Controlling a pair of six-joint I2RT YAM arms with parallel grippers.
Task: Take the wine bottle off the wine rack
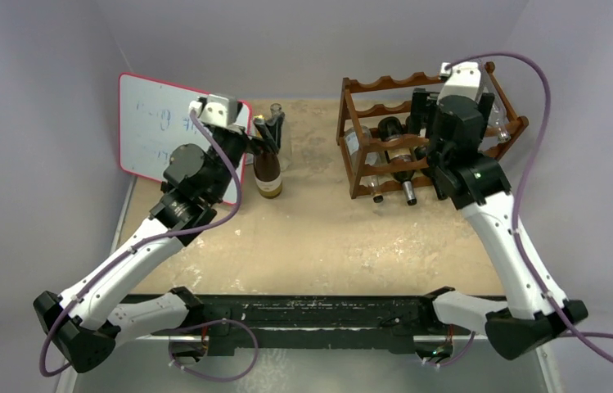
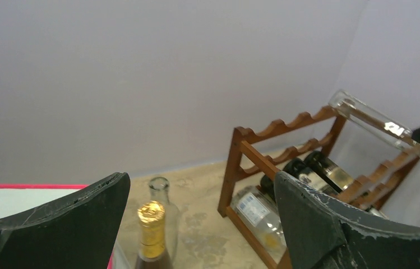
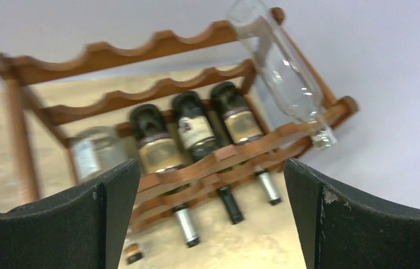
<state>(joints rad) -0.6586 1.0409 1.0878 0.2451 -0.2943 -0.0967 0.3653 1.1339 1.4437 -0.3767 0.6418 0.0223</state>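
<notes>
The reddish-brown wine rack (image 1: 385, 84) stands at the back right; it also shows in the left wrist view (image 2: 252, 154) and the right wrist view (image 3: 157, 45). Its lower tier holds three dark wine bottles (image 3: 196, 129) and a clear labelled bottle (image 3: 92, 154), necks toward the front. A clear empty bottle (image 3: 283, 78) lies tilted across the top right. My right gripper (image 3: 212, 218) is open and empty, in front of and above the rack (image 1: 422, 115). My left gripper (image 2: 202, 224) is open above a gold-foiled brown bottle (image 2: 151, 230) standing on the table (image 1: 268, 172).
A clear bottle (image 2: 161, 193) stands just behind the brown one. A red-edged whiteboard (image 1: 151, 131) leans at the back left, behind the left arm. The table in front of the rack is bare. Walls close in the back and sides.
</notes>
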